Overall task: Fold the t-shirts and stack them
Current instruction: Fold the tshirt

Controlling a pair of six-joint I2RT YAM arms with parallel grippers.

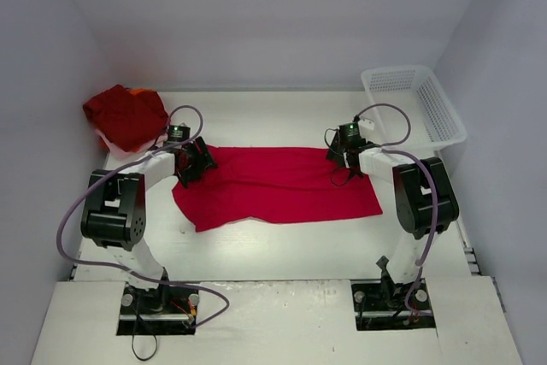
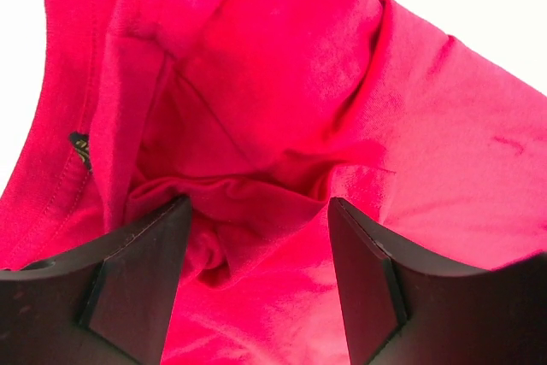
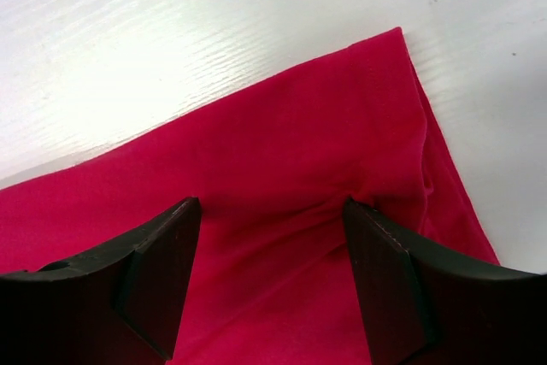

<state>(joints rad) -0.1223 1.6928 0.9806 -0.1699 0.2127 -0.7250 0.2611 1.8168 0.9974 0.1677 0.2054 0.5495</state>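
left tool sat low on the left end of a red t-shirt. the t-shirt was spread flat across the middle of the white surface, its long side running left to right between the two arms. seen from the left wrist, this tool had its jaws apart. its dark fingers stood either side of a bunched fold of the cloth. creases rose between them, and neither finger visibly pinched the fabric. a stitched hem curved down the left side of that view, with a small dark tag beside it.

right tool rested at the far right corner of the same t-shirt. from the right wrist its jaws were likewise apart, one finger touching a slight pucker in the cloth. the shirt's corner lay flat just beyond the fingers, with bare white surface past it.

a darker red heap of crumpled cloth sat at the far left corner of the surface, apart from the spread t-shirt. a white mesh basket stood at the far right corner, also apart from it.
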